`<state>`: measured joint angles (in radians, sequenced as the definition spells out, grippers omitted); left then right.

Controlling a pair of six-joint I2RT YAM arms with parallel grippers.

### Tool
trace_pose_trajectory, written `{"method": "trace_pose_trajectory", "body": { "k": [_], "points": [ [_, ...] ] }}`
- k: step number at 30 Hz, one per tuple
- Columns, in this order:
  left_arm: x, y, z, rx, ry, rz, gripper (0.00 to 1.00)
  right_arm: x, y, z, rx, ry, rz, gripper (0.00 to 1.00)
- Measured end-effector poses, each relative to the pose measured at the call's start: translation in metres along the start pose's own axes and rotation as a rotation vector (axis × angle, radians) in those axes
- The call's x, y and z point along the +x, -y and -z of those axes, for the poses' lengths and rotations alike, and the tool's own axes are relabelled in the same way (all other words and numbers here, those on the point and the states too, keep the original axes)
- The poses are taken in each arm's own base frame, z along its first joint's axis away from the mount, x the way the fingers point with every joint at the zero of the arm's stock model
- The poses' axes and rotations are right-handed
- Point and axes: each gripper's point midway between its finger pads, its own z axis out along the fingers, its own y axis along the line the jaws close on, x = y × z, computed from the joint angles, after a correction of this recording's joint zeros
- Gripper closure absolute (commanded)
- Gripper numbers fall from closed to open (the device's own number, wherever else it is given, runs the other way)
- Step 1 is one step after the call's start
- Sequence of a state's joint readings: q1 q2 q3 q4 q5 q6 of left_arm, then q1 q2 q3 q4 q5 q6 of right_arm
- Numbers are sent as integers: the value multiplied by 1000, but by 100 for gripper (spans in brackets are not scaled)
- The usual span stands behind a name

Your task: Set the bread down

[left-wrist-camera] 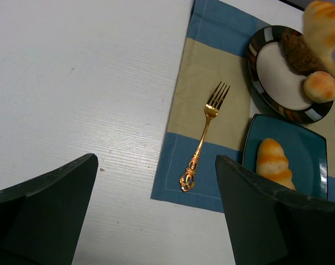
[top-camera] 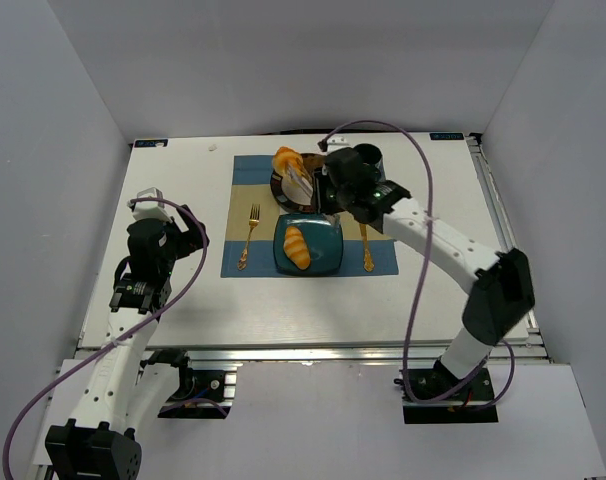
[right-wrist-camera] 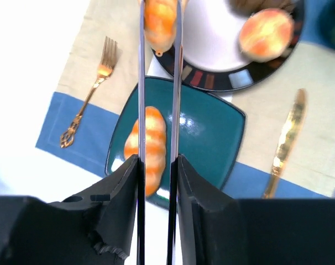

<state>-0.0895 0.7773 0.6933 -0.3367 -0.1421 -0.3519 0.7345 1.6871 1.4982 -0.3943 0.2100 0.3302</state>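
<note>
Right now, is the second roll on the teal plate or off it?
Off; tongs pinch the second roll near the round plate's rim; only the first roll lies on the teal plate.

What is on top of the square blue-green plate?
One golden croissant roll lies on the teal plate. Nothing else shows on it. The bit of plate under the roll is covered, so that part cannot be seen.
</note>
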Motion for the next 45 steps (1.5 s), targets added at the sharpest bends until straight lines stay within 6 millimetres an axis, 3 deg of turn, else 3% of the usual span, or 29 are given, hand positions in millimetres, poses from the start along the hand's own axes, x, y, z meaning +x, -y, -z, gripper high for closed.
{"method": "trace_pose_trajectory", "body": {
  "k": [2, 5, 8, 11, 16, 26, 33, 45],
  "points": [
    [0, 0, 0, 0, 0, 0, 2, -5, 2, 24, -9, 37, 4, 64],
    [0, 0, 0, 0, 0, 0, 2, 9, 12, 61, -7, 51, 23, 64],
    [0, 0, 0, 0, 0, 0, 2, 39, 24, 90, -2, 26, 32, 64],
    [0, 0, 0, 0, 0, 0, 2, 69, 34, 104, 5, -15, 43, 63],
    [0, 0, 0, 0, 0, 0, 2, 101, 41, 111, 7, -74, 46, 63],
    [0, 0, 0, 0, 0, 0, 2, 151, 45, 98, 20, -173, 39, 59],
    [0, 0, 0, 0, 0, 0, 2, 155, 35, 97, 0, -176, 34, 49],
    [0, 0, 0, 0, 0, 0, 2, 147, 29, 114, -22, -132, 11, 48]
  ]
}}
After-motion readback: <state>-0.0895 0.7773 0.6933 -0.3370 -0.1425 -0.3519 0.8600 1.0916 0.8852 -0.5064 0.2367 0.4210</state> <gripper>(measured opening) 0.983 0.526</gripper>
